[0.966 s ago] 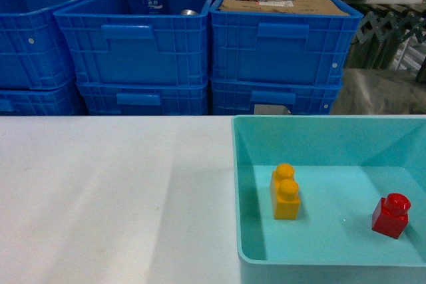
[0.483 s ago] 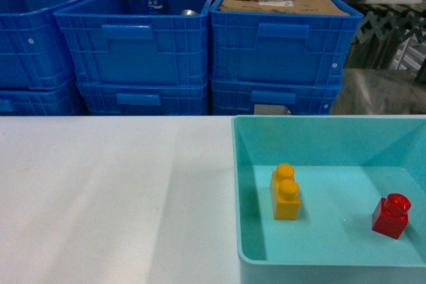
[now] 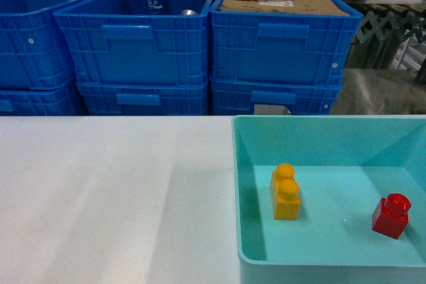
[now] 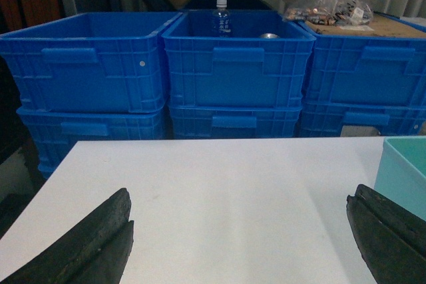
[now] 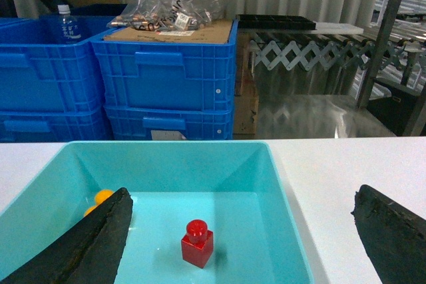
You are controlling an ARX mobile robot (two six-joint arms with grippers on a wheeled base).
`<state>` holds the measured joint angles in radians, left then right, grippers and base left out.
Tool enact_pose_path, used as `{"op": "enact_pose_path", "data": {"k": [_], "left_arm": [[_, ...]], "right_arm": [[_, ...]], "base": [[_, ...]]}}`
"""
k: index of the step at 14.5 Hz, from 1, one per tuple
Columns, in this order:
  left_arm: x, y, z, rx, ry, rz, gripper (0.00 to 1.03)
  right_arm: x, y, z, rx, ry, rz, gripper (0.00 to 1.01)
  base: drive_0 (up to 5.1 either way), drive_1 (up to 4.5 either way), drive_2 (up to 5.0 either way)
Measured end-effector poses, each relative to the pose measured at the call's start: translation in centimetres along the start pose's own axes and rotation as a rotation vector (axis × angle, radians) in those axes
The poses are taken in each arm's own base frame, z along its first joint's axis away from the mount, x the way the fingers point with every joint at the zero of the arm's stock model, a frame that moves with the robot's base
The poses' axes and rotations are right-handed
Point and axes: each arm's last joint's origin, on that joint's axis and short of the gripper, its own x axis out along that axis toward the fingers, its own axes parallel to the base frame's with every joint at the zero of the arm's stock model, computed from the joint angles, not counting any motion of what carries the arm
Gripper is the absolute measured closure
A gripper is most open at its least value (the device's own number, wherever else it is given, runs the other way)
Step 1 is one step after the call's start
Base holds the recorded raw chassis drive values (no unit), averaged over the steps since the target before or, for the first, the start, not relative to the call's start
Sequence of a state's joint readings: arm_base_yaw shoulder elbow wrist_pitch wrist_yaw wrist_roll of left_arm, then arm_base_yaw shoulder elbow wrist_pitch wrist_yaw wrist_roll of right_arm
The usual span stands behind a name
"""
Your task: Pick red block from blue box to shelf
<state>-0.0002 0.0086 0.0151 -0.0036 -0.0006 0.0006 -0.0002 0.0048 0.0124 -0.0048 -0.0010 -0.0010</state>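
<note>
Nothing is moved since before: the red block (image 3: pixel 391 215) is kept in the blue box (image 3: pixel 333 139) beside 1 orange brick (image 3: pixel 285 192), blue crates (image 3: pixel 206 51) behind, both grippers spread wide, empty.

blue box (image 3: pixel 247 255) cropped right and below; orange brick (image 5: pixel 101 197) half hidden behind right gripper (image 5: pixel 239 244)

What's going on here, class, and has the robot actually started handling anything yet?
Nothing is held yet. The red block sits upright inside the blue box, apart from an orange-yellow brick in the same box. The right pincer is open and aimed over the box with the block between its fingers' line of sight. The left pincer is open over the bare white table. Dark blue crates stand behind.
</note>
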Motion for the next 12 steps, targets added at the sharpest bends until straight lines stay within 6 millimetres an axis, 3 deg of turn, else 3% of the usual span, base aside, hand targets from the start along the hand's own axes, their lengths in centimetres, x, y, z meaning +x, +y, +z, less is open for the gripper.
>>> {"op": "enact_pose_path", "data": {"k": [12], "left_arm": [[0.00,0.00,0.00,0.000,0.000,0.000,0.05]], "right_arm": [[0.00,0.00,0.00,0.000,0.000,0.000,0.03]], "base": [[0.0,0.00,0.0]]}}
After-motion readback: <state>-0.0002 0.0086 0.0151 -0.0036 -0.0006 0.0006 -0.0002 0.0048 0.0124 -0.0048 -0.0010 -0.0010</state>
